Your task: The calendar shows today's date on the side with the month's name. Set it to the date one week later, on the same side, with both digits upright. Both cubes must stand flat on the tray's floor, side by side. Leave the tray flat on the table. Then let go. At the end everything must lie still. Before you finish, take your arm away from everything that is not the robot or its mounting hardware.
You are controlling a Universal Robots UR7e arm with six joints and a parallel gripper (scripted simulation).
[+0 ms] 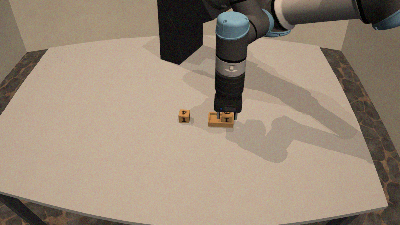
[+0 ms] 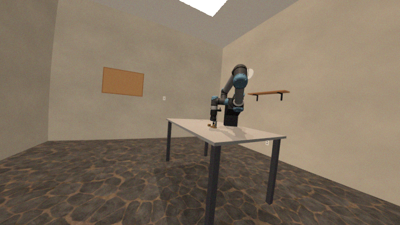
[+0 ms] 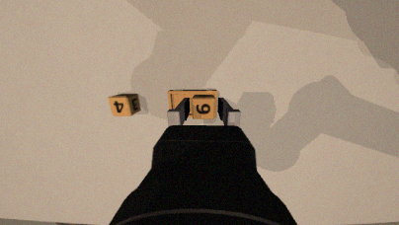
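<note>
gripper (image 1: pixel 227 116) points straight down over the right half of the tray (image 1: pixel 214 122), fingers spread wide on either side of the cube in the tray (image 1: pixel 226 119), nothing clamped between them

wrist view: both fingers flank that cube (image 3: pixel 204 107), small gaps visible on each side, no clear contact; its top face reads 6 or 9, can't say which way up counts from here; in the top view the face toward the camera reads 1

that cube stands flat in the tray's right slot; left slot shows bare tray floor

tray (image 3: pixel 174 98) lies flat on the table (image 1: pixel 111 153), roughly mid-table, in front of the arm's dark pedestal (image 1: pixel 179 30)

second cube (image 1: pixel 183 116) is outside the tray, on the table just to the tray's left in the top view, apart from it, not touching; top face shows 4, camera-facing side shows 1; same cube in the wrist view (image 3: pixel 124 105), 4 on top, another digit on its side that I can't read reliably

month label side of the tray isn't readable in any view

exterior view: arm (image 2: pixel 236 83) folded down over the table's far end, gripper low at the tray (image 2: pixel 212 126), details too small to tell there
</note>
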